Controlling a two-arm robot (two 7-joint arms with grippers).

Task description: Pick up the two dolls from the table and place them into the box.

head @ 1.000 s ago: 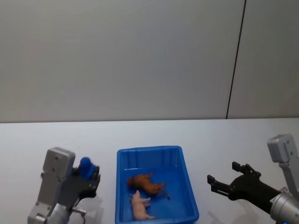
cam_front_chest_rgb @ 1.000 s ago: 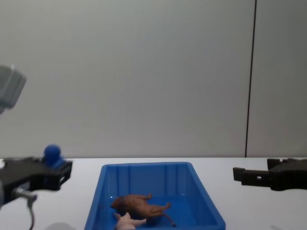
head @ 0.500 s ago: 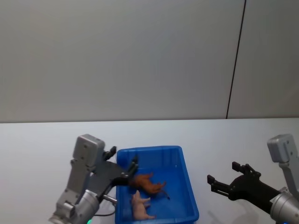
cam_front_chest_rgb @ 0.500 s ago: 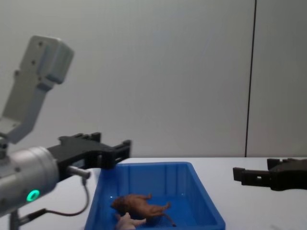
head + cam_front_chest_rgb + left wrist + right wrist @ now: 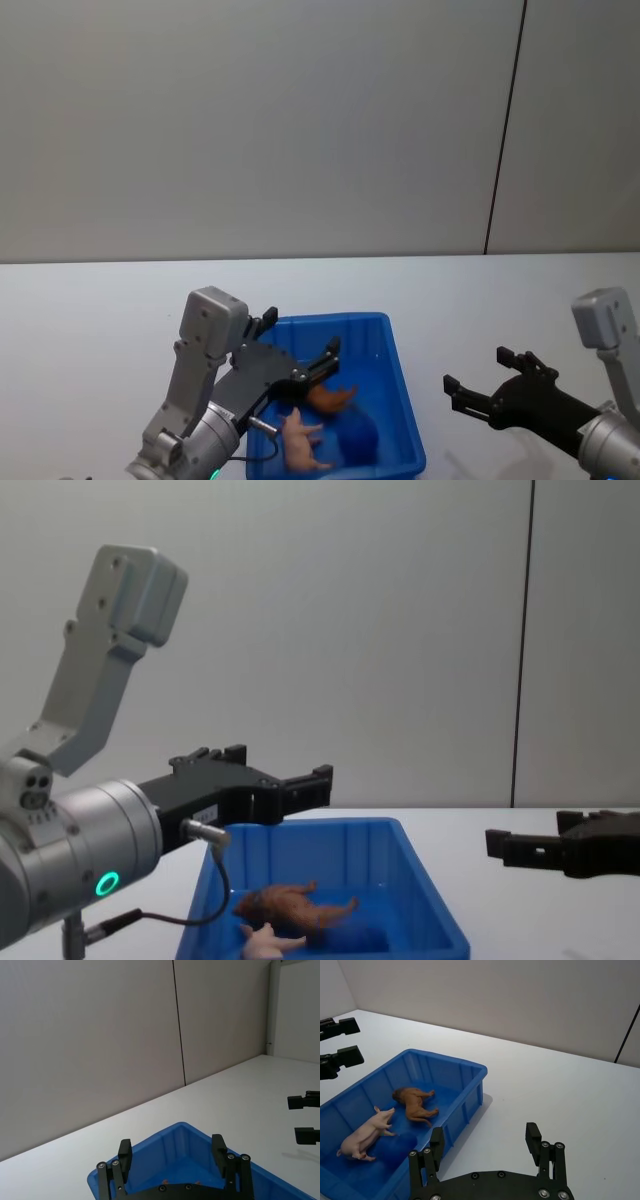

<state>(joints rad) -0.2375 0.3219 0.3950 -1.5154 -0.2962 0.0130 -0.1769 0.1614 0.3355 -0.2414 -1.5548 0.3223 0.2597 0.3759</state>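
While both dolls, lion (image 5: 414, 1101) and pig (image 5: 365, 1133), lie in the box (image 5: 470, 1080), the left claw (image 5: 298, 362) hovers above, spread wide and empty; the right claw (image 5: 487, 381) is also spread wide.

The left tool (image 5: 300, 360) has swung in from the worktop's left side to hang, fingers spread, over the box (image 5: 405, 430), above the lion (image 5: 333, 398) and partly hiding it.

box (image 5: 400, 400): bright blue, ribbed walls
lion (image 5: 415, 1102): reddish-brown, lying in the box
pig (image 5: 366, 1133): pale pink, right there beside it
counter (image 5: 100, 300): plain white
left gripper (image 5: 300, 362): black, on a grey arm with a green light
right gripper (image 5: 485, 385): black, grey arm
wall (image 5: 250, 120): pale grey, one dark seam
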